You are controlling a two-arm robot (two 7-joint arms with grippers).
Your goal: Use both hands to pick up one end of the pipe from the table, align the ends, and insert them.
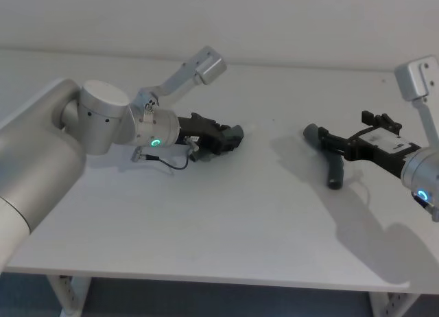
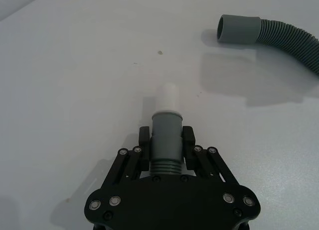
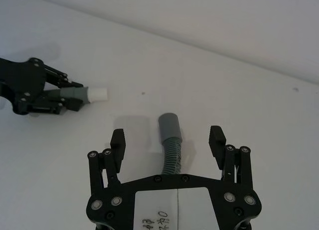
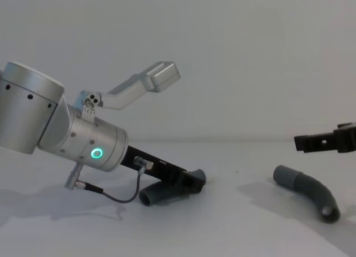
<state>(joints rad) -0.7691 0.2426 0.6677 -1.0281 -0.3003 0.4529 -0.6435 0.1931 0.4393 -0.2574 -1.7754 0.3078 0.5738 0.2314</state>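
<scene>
Ribbed hose [image 4: 311,191] looks bendy; take its stiff cuff [image 3: 169,124], right gripper [image 3: 167,137] gaping above it. Left gripper [image 2: 166,140], well apart, clamps the other cuff [image 2: 165,128].

Plain white wall [image 4: 250,57] at the back, bare and without marks, dark blue-grey floor [image 1: 206,304] along the lower edge of the head view, one tiny dark speck [image 2: 160,53].

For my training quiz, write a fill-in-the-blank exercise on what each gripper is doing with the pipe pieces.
The left gripper is ____ on the pipe piece with the whitish tip.
The right gripper hangs ____ above the other pipe piece.
That other piece lies on the ____.
Missing words: shut; open; table.
</scene>
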